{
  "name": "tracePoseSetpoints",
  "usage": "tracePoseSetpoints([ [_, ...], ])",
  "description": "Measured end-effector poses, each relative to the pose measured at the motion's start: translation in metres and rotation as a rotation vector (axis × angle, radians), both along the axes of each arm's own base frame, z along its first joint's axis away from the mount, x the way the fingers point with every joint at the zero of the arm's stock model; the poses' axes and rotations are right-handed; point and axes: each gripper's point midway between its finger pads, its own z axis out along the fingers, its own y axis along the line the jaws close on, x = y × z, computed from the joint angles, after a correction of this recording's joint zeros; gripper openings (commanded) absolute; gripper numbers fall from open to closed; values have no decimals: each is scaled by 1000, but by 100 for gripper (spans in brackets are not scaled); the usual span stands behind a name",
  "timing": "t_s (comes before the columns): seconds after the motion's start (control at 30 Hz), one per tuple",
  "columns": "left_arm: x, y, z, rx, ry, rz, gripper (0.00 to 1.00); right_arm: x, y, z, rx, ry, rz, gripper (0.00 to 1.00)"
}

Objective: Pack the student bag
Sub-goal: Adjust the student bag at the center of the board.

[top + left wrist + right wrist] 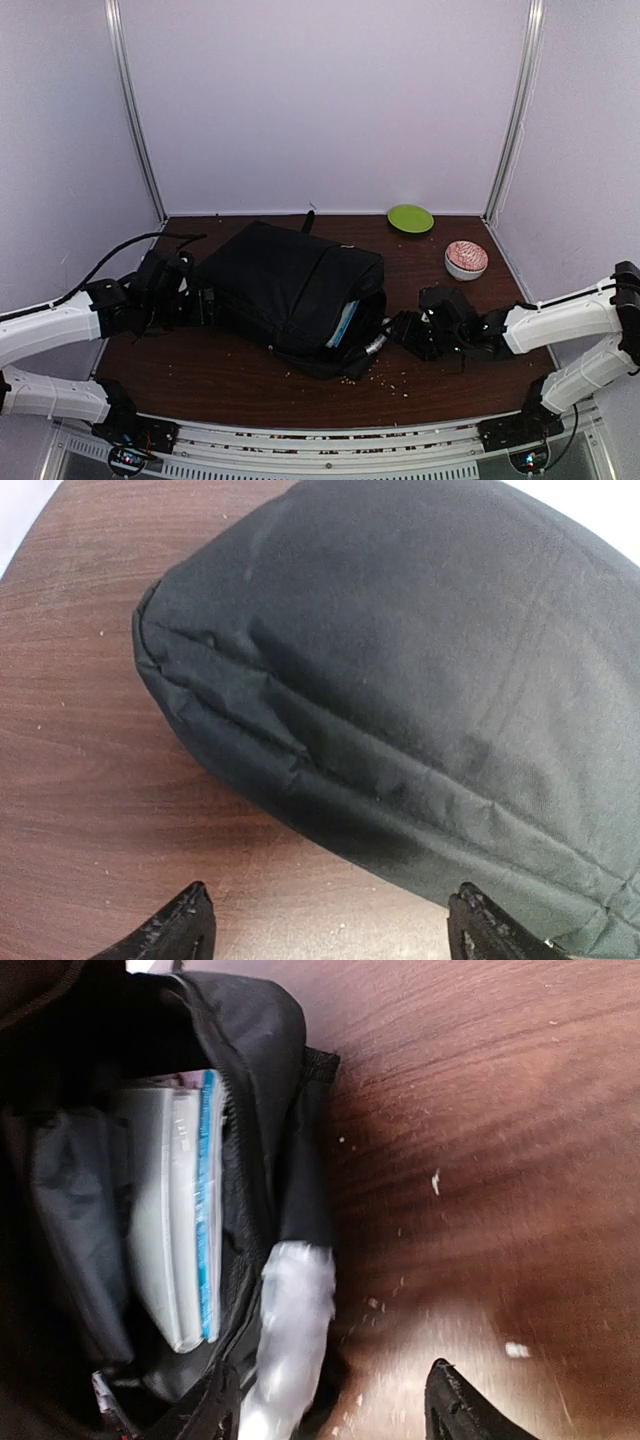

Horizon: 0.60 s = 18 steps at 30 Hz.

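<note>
The student bag (285, 290) is lying on its side in the middle of the brown tabletop (200, 375). Its unzipped mouth is facing right and showing a white and blue book (185, 1230) tucked inside. The left arm is reaching in low from the left, forearm stretched over the tabletop. The left pincer (335, 935) is pointing at the bag's closed end, fingers standing wide apart and gripping nothing. The right arm is stretching in from the right with its wrist low. The right pincer (335, 1410) is facing the open mouth, fingers apart, with the grey-white handle (295, 1330) lying loose between them, just beside one finger. A green plate (410, 218) and a small bowl (466, 258) are sitting near the far right corner.
</note>
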Motion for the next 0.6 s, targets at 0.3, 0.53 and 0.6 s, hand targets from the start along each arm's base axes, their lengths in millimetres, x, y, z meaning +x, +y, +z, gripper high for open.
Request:
tracePoseSetpoints([
  [0.3,0,4,19,-54,-70,11,82,29,23,-30,-50,64,51,19],
  [0.53,-6,10,18,-58,-88,15,80,60,28,-36,-97,92,83,0],
  [0.6,-6,11,19,-60,-94,16,80,73,28,-33,-126,85,95,0],
])
